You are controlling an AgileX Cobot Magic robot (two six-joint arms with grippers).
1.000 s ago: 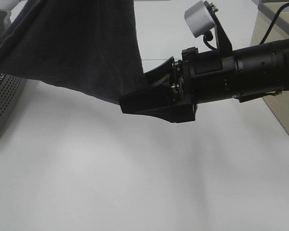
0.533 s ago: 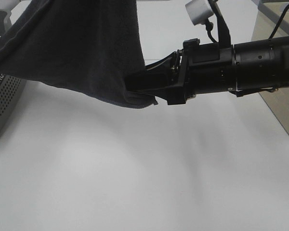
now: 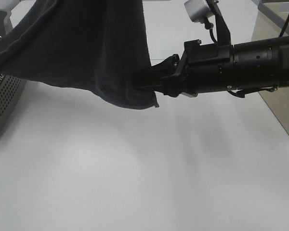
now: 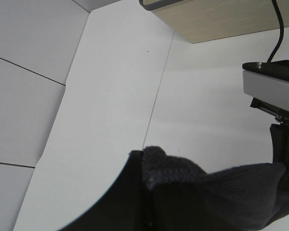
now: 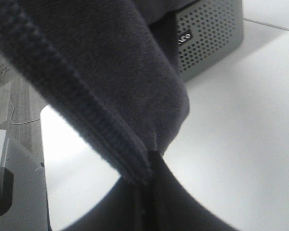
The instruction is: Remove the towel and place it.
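Note:
The dark navy towel hangs in the air from the top left of the exterior high view, one side in front of the grey perforated basket. My right gripper reaches in from the right and is shut on the towel's lower right edge. In the right wrist view the fingertips pinch the hemmed edge of the towel. My left gripper is out of the exterior high view. In the left wrist view its dark fingers are shut on a bunch of towel.
The white table lies below the towel. A beige box stands at the right edge. The basket also shows in the right wrist view. The right arm's camera shows in the left wrist view.
My right gripper, open and spread at the towel's lower edge a second ago, has turned and closed on that edge. The towel's corner now hangs just below the jaws.

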